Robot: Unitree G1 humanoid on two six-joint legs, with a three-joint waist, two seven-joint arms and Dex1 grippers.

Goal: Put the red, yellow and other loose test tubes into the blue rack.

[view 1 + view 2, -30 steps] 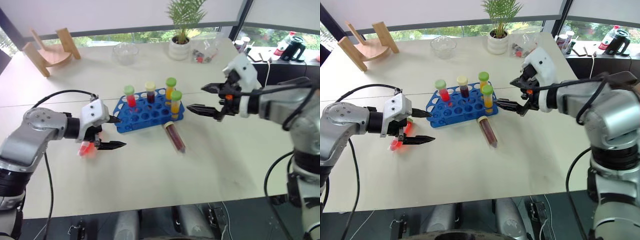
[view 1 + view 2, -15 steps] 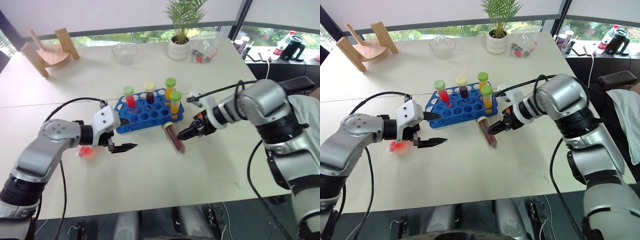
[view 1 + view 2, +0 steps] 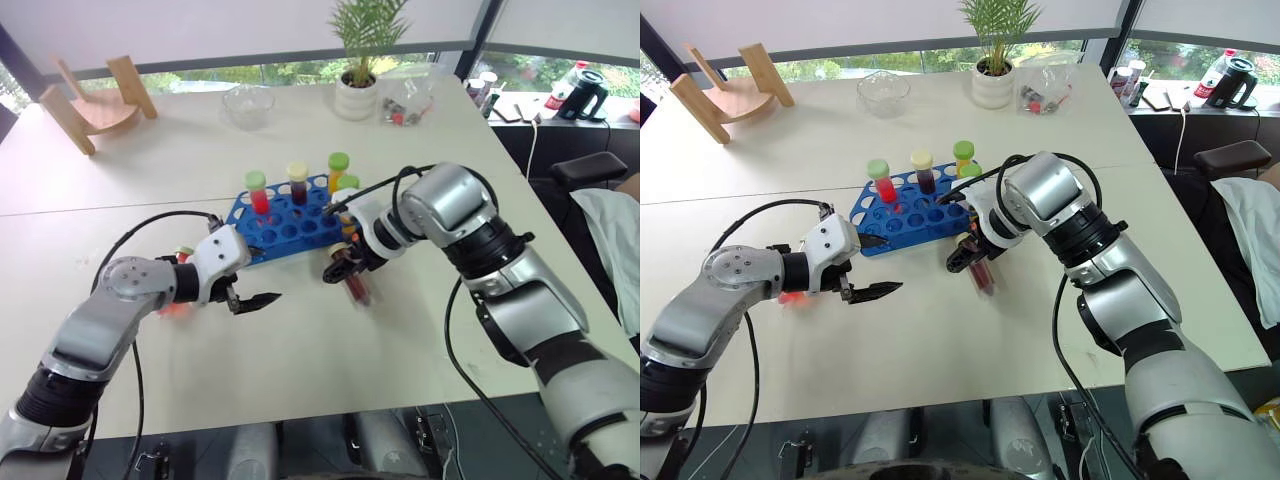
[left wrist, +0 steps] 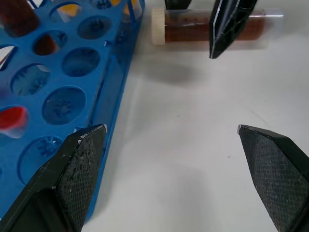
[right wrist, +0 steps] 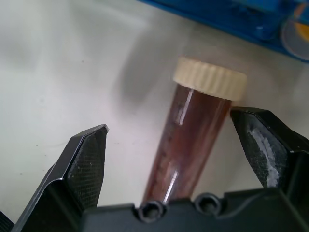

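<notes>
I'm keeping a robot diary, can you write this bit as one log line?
right gripper: open, astride maroon tube | tube: lying on table | left gripper: open, beside rack

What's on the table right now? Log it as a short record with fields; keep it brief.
rack: blue rack, mid-table, four capped tubes upright in it
loose tube: maroon tube, cream cap, lying on the table beside the rack
right gripper: open, fingers straddling the maroon tube, not yet closed
left gripper: open, empty, beside the rack
other: red tube lying behind the left arm
background: plant pot, glass bowl
</notes>
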